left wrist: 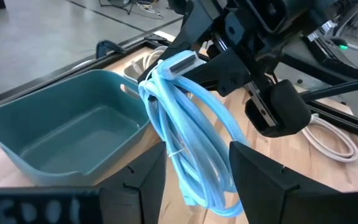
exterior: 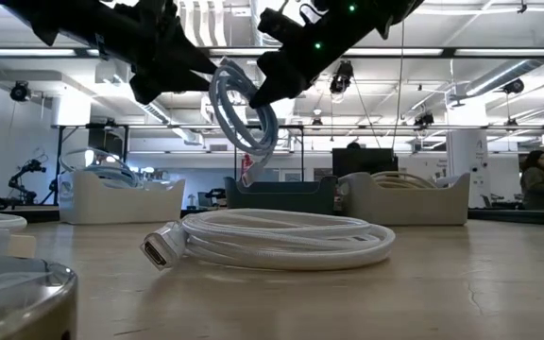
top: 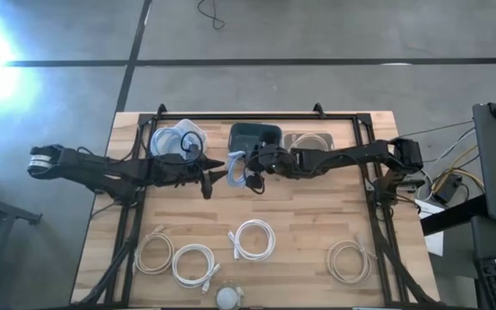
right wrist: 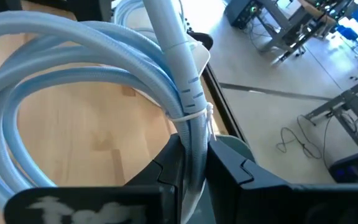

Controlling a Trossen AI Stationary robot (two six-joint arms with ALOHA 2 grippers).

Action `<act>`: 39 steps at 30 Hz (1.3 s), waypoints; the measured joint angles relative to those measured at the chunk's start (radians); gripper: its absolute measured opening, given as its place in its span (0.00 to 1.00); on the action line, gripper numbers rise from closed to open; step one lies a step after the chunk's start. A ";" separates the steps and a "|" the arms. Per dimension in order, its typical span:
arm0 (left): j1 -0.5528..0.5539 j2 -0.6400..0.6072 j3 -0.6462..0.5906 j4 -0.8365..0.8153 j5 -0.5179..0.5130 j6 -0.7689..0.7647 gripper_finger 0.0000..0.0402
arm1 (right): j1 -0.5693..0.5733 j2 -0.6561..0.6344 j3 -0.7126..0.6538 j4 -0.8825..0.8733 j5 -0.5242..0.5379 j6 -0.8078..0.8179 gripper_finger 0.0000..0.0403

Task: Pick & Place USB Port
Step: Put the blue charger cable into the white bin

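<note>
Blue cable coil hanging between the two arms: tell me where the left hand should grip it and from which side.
Grip the lower loop of the blue cable coil, coming from the left hand's own side. The right hand pinches the coil near its tied section, so it hangs free, and the left fingers already stand open either side of the loop.

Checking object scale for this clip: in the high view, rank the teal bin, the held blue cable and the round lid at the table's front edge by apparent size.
1. Teal bin, largest.
2. Blue cable, held by the right gripper; partly hidden, so its rank is unsure.
3. Round lid, smallest.
The left gripper is open beside the cable.
</note>
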 joint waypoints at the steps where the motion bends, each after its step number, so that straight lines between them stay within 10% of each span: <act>1: 0.000 0.000 0.000 0.002 0.001 -0.003 0.44 | 0.000 -0.001 0.000 0.000 0.000 -0.003 0.11; 39: 0.013 0.038 -0.008 0.045 -0.086 0.012 0.45 | -0.012 -0.004 -0.001 0.069 0.009 0.013 0.11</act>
